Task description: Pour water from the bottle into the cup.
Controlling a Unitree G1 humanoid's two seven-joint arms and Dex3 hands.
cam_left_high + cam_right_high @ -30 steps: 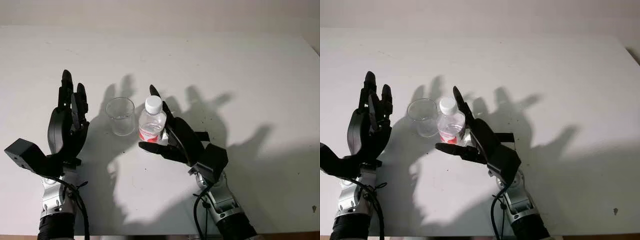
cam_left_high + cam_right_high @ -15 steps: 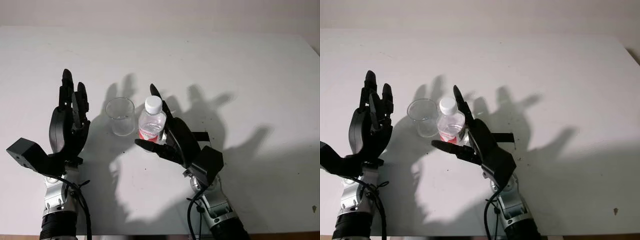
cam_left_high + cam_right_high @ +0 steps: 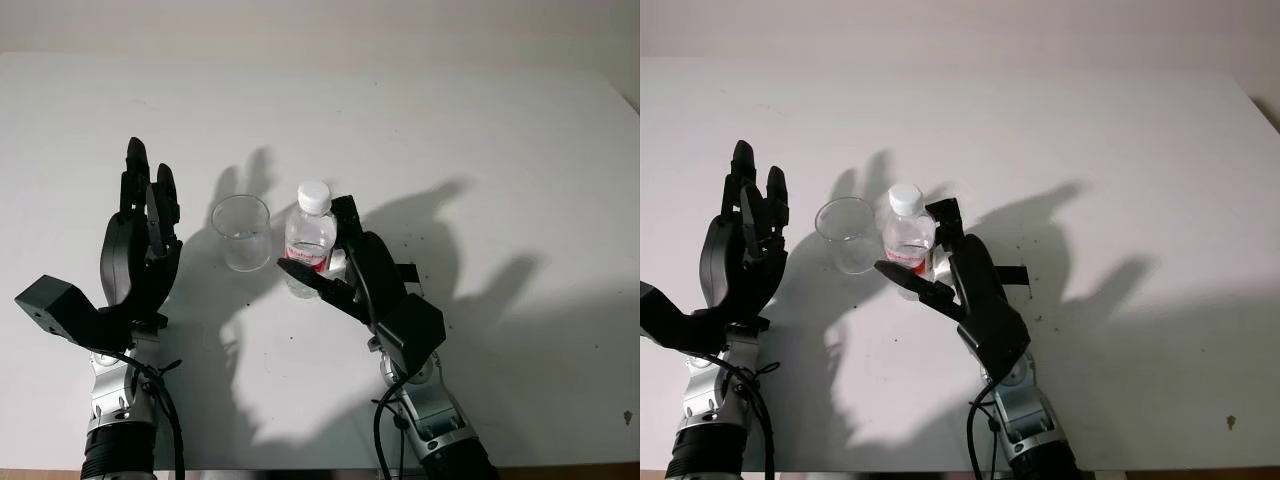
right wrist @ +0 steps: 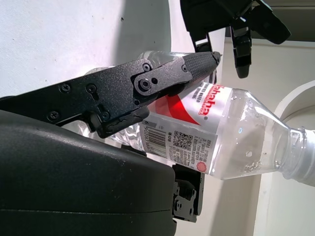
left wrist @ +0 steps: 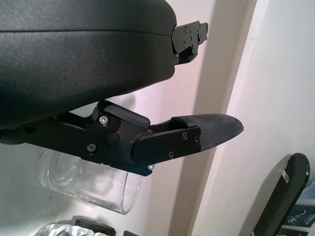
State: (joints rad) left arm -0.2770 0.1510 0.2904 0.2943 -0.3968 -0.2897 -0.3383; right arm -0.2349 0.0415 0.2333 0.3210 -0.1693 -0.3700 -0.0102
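Two hands over white tabletop [image 3: 480, 130]. Right hand [image 3: 365, 280] grasping the bottle [image 3: 309, 240]: fingers [image 4: 162, 81] clenched around its labelled body, thumb across the front, the others behind it. Bottle upright, white cap on, standing on the tabletop. Clear cup [image 3: 241, 232] upright just beside the bottle, between both hands. Left hand [image 3: 140, 255] released, holding nothing, raised just beside the cup on its far side from the bottle.

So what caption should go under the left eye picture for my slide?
Right hand grips the capped water bottle beside the clear cup; left hand open nearby.
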